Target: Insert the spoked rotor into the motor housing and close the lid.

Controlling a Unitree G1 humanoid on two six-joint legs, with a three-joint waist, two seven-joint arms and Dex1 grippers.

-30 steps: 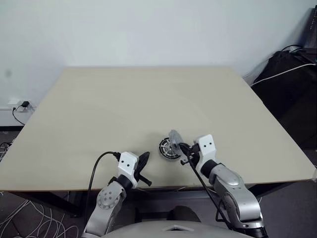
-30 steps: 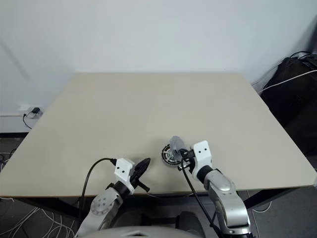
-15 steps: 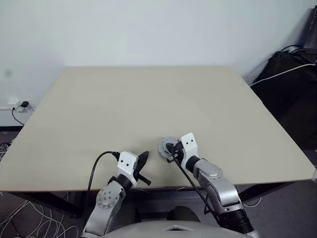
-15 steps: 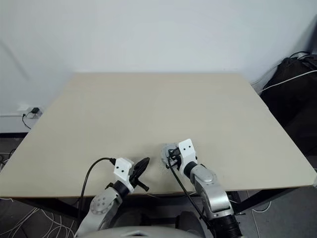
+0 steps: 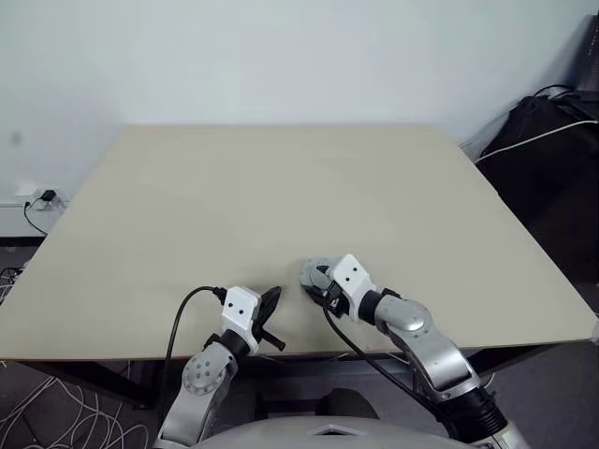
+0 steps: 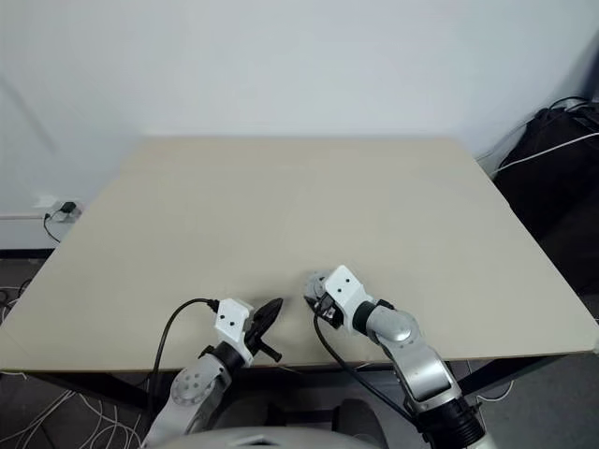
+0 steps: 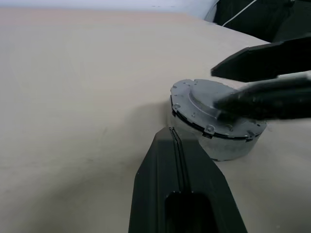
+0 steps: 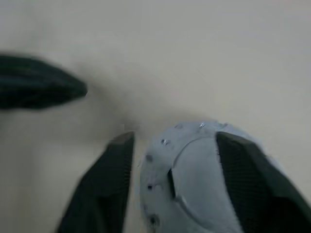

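lid (image 7: 214, 109) seated on housing | right claw (image 8: 175, 160) spread above, angled down

Lid (image 7: 209, 107) atop motor housing (image 7: 221, 143), near table (image 5: 281, 187) front edge.

The table (image 5: 281, 196) has a plain, pale beige top. One assembly rests directly on this surface: the motor housing (image 7: 228, 145), standing flat close to the near edge and slightly right of that edge's midpoint. The lid (image 7: 204, 104), a pale grey disc, sits level on top of the housing with its smooth face and raised middle facing up. The far edge and both far corners carry nothing.
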